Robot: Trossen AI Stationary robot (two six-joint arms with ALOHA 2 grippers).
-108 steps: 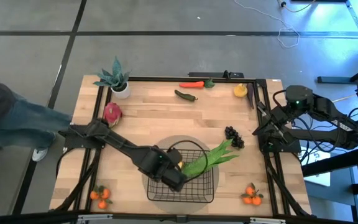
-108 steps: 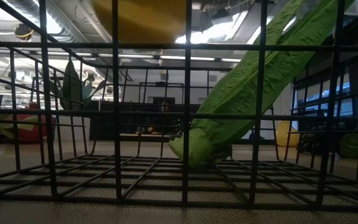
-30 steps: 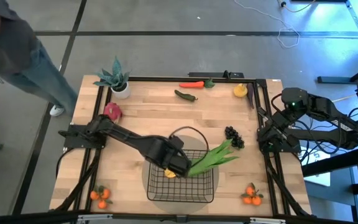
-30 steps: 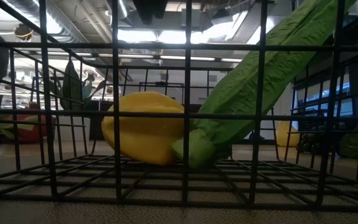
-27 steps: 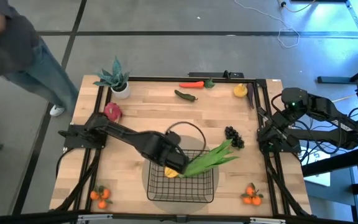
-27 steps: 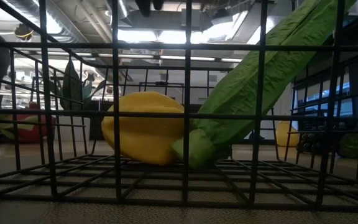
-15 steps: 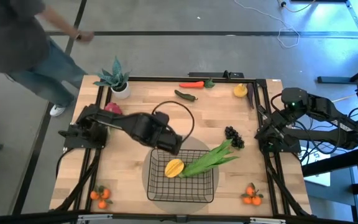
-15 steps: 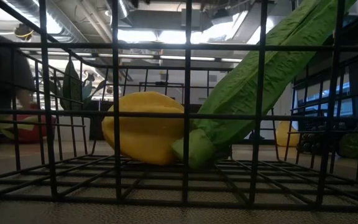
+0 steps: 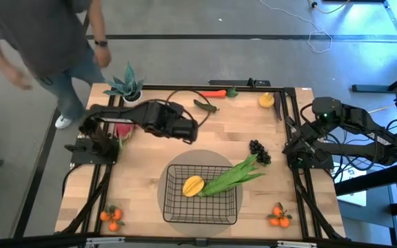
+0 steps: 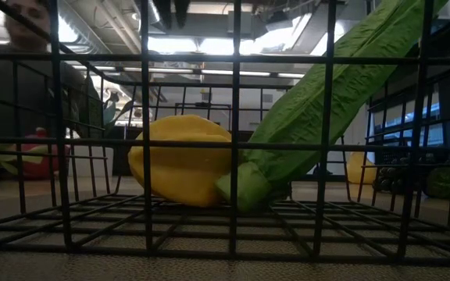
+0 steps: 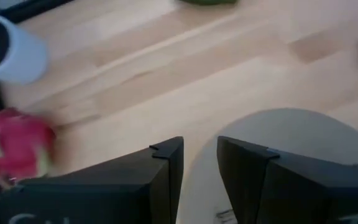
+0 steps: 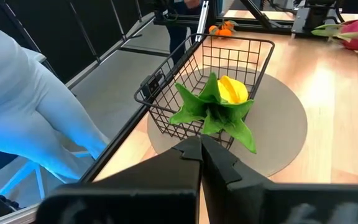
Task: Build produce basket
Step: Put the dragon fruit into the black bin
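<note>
Through the basket wires in the low view you see the green leafy stalks run off the top edge, and the stalks' butt end covers the yellow mango on one side. Behind the basket, the person is dim and cut by the frame. In the left wrist view, the pink dragon fruit beside the white pot is smeared; both are cropped.

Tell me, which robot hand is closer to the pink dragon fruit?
The left. The left hand hangs over the table just beside the dragon fruit, on the left arm's side. The right hand waits at the opposite table edge, past the grapes.
</note>
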